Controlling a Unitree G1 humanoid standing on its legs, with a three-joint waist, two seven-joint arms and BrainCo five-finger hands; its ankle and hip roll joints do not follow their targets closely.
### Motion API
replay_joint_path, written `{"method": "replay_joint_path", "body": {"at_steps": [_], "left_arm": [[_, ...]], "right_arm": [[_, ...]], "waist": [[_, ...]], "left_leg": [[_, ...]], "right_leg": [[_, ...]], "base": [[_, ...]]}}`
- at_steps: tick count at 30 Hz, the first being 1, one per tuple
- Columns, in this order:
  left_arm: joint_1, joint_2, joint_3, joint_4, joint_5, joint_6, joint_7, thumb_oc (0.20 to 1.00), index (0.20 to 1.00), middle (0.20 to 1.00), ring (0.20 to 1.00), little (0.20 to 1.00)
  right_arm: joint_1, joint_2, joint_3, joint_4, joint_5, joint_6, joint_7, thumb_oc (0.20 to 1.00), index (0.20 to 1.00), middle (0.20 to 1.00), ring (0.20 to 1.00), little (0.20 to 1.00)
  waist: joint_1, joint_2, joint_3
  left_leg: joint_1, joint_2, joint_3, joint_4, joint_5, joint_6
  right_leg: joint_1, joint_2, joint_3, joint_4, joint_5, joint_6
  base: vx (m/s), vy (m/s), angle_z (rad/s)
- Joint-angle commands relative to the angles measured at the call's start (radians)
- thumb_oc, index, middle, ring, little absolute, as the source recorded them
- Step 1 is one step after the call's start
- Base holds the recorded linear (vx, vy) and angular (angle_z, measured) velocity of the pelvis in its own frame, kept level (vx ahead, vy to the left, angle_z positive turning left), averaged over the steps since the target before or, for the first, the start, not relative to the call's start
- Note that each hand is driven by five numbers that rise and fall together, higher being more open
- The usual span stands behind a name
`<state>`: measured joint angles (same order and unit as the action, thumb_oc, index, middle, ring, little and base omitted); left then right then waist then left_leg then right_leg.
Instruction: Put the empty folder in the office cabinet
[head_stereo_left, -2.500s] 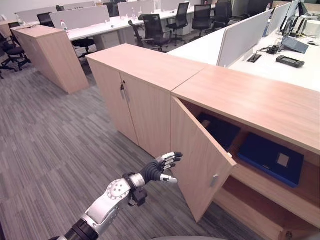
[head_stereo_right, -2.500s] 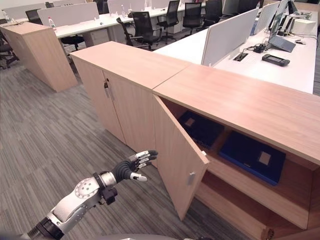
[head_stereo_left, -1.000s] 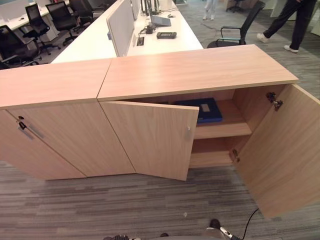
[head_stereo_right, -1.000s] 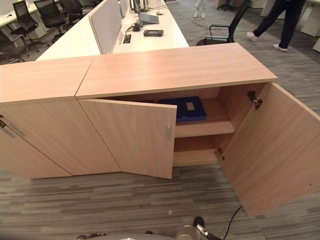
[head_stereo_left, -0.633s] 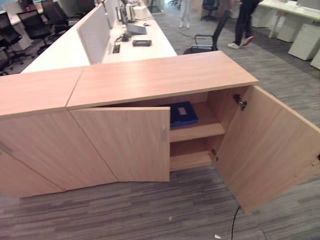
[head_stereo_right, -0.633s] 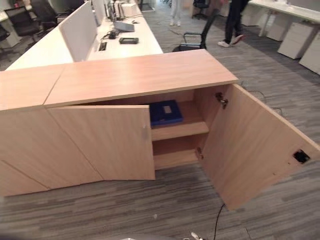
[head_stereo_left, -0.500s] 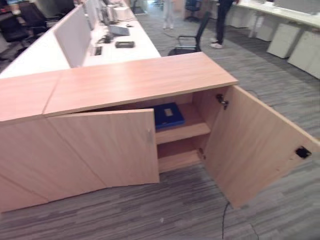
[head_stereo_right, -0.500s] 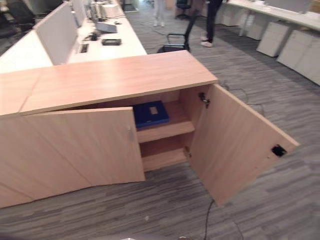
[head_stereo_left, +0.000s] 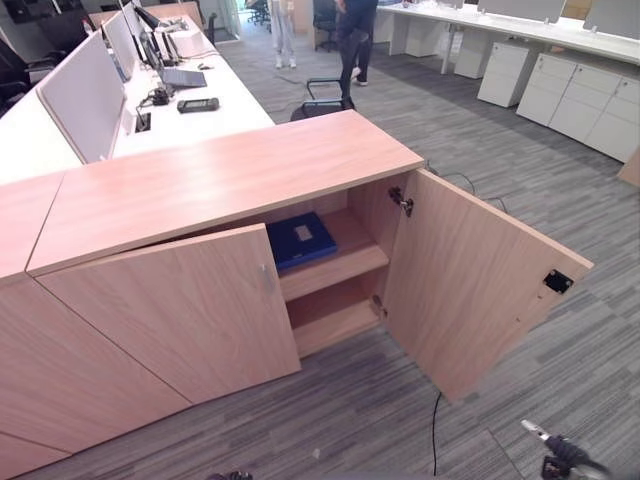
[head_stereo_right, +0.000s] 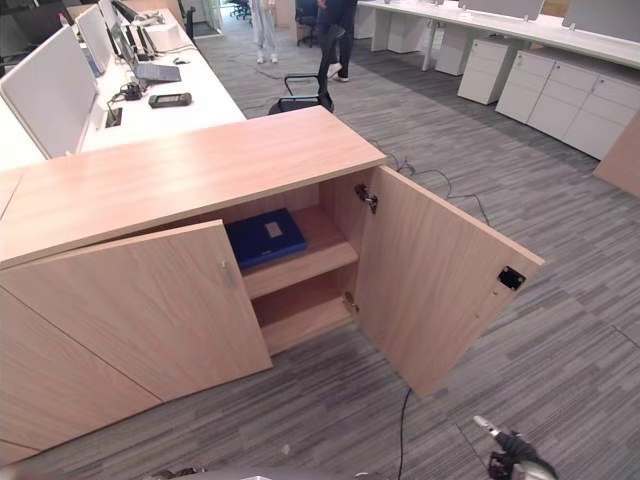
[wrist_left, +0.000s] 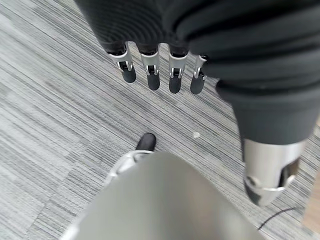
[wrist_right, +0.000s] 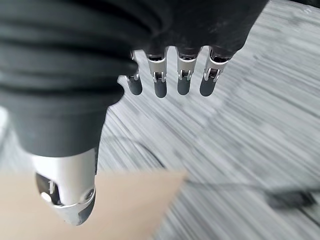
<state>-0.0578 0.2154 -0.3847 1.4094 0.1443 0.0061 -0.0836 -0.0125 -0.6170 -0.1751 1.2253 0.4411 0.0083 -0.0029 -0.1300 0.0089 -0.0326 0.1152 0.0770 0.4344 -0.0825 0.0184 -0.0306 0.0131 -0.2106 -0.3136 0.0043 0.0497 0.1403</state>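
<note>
The office cabinet (head_stereo_left: 220, 175) stands with both doors open: the left door (head_stereo_left: 180, 320) ajar, the right door (head_stereo_left: 470, 280) swung wide. A dark blue folder (head_stereo_left: 302, 240) with a pale label lies flat on the upper shelf; the lower shelf (head_stereo_right: 300, 312) looks bare. My left hand (wrist_left: 160, 75) hangs over grey carpet, fingers straight, holding nothing. My right hand (wrist_right: 180, 75) also has straight fingers and is empty; it shows low at the right (head_stereo_left: 560, 458), apart from the right door.
A second closed cabinet (head_stereo_left: 30, 330) adjoins on the left. Behind are white desks (head_stereo_left: 190, 100) with screens and a phone, a black chair (head_stereo_left: 325, 95), and two people's legs (head_stereo_left: 355, 35). White drawer units (head_stereo_left: 560, 90) line the far right. Carpet lies in front.
The camera has swung right, so the whole cabinet front and its right door now show. My left arm, raised by the left door 2.5 s ago, has dropped. The folder has not moved.
</note>
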Motion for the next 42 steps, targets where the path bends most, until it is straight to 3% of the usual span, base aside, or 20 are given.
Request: {"method": "replay_joint_path", "body": {"at_steps": [1, 5, 10, 23, 34, 40, 42], "left_arm": [[-0.025, 0.015, 0.062, 0.047, 0.029, -0.005, 0.0, 1.0, 1.0, 1.0, 1.0, 1.0], [-0.02, 0.013, 0.057, 0.035, 0.034, -0.001, -0.004, 1.0, 1.0, 1.0, 1.0, 1.0], [-0.012, 0.019, 0.042, 0.026, 0.033, 0.002, -0.001, 1.0, 1.0, 1.0, 1.0, 1.0], [0.0, 0.032, 0.017, 0.041, 0.024, 0.004, -0.008, 1.0, 1.0, 1.0, 1.0, 1.0], [0.009, 0.027, 0.01, 0.04, 0.022, 0.004, -0.012, 1.0, 1.0, 1.0, 1.0, 1.0], [0.012, 0.024, 0.012, 0.029, 0.025, 0.007, -0.027, 1.0, 1.0, 1.0, 1.0, 1.0], [0.009, 0.023, 0.018, 0.022, 0.032, 0.01, -0.033, 1.0, 1.0, 1.0, 1.0, 1.0]], "right_arm": [[-0.138, -0.205, -0.02, 0.05, 0.013, -0.026, 0.017, 1.0, 1.0, 1.0, 1.0, 1.0], [-0.183, -0.145, 0.005, -0.077, -0.037, -0.049, -0.053, 1.0, 1.0, 1.0, 1.0, 1.0], [-0.285, -0.199, 0.092, -0.205, -0.115, -0.066, -0.079, 1.0, 1.0, 1.0, 1.0, 1.0], [-0.469, -0.206, 0.227, -0.109, -0.073, -0.069, -0.019, 1.0, 1.0, 1.0, 1.0, 1.0], [-0.545, -0.068, 0.376, -0.352, 0.056, -0.116, 0.043, 1.0, 1.0, 1.0, 1.0, 1.0], [-0.522, 0.021, 0.481, -0.489, 0.092, -0.102, 0.107, 1.0, 1.0, 1.0, 1.0, 1.0], [-0.492, 0.074, 0.563, -0.59, 0.121, -0.082, 0.157, 1.0, 1.0, 1.0, 1.0, 1.0]], "waist": [[-0.011, -0.04, 0.001], [-0.003, -0.034, 0.007], [0.012, -0.037, 0.008], [0.043, -0.047, -0.001], [0.058, -0.044, -0.005], [0.063, -0.041, -0.003], [0.064, -0.039, -0.001]], "left_leg": [[0.007, -0.009, -0.096, -0.001, -0.091, 0.004], [0.004, -0.008, -0.103, 0.0, -0.088, 0.005], [0.011, -0.007, -0.11, -0.001, -0.085, 0.0], [0.017, -0.005, -0.125, -0.005, -0.077, -0.009], [0.02, -0.003, -0.125, -0.005, -0.071, -0.014], [0.019, -0.003, -0.121, -0.005, -0.067, -0.018], [0.018, -0.003, -0.119, -0.005, -0.064, -0.021]], "right_leg": [[-0.038, 0.035, 0.034, -0.02, 0.028, 0.019], [-0.031, 0.041, 0.038, -0.024, 0.023, 0.016], [-0.007, 0.049, 0.037, -0.038, 0.017, 0.008], [0.022, 0.056, 0.021, -0.054, 0.015, 0.0], [0.035, 0.061, 0.022, -0.062, 0.013, -0.008], [0.036, 0.065, 0.024, -0.062, 0.005, -0.014], [0.035, 0.067, 0.025, -0.06, 0.001, -0.017]], "base": [[0.0, 0.0, 0.0], [-0.01, -0.017, -0.07], [0.0, -0.009, 0.01], [0.0, -0.013, 0.06], [0.0, -0.003, -0.03], [-0.01, -0.003, -0.11], [-0.02, 0.003, -0.16]]}}
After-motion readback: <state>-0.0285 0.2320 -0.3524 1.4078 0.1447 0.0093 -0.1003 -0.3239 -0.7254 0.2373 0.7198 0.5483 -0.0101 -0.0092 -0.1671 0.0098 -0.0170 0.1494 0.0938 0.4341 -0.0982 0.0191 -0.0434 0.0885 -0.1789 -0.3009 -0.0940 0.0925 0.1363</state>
